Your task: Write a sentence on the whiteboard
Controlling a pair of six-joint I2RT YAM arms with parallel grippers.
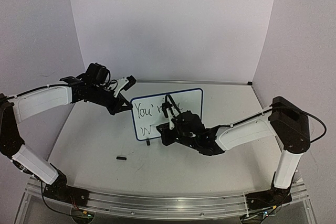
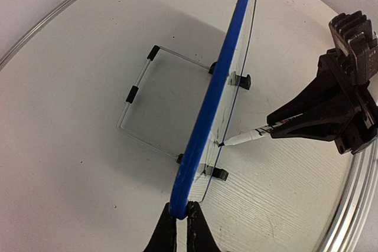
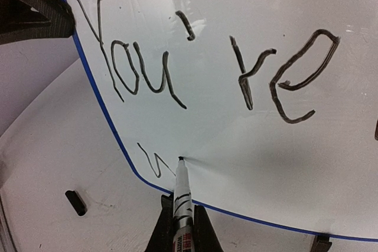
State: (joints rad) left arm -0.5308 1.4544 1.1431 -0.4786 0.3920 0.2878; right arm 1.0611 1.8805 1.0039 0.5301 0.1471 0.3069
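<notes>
Small blue-framed rectangular whiteboard point(image 1: 191, 103) upright, long axis left-right, left edge pinched in left gripper point(image 2: 178, 219); right gripper point(image 3: 180, 228) clamped on black-and-white marker point(image 3: 182, 199) (tip touching board, below handwritten black sentence point(image 3: 127, 75)).

whiteboard point(image 3: 248, 140): glossy, smooth | table point(image 2: 71, 146): matt white, faint woodgrain

A robotics lab test bench.
We see a white table point(image 1: 94, 145) boxed in on three sides by plain pale backdrop panels point(image 1: 173, 24). The left arm point(image 1: 42, 103) and the right arm point(image 1: 244, 132) are machines bolted to an aluminium rail point(image 1: 168, 200) at its near edge, with a small whiteboard point(image 1: 189, 98) between them as a prop.
</notes>
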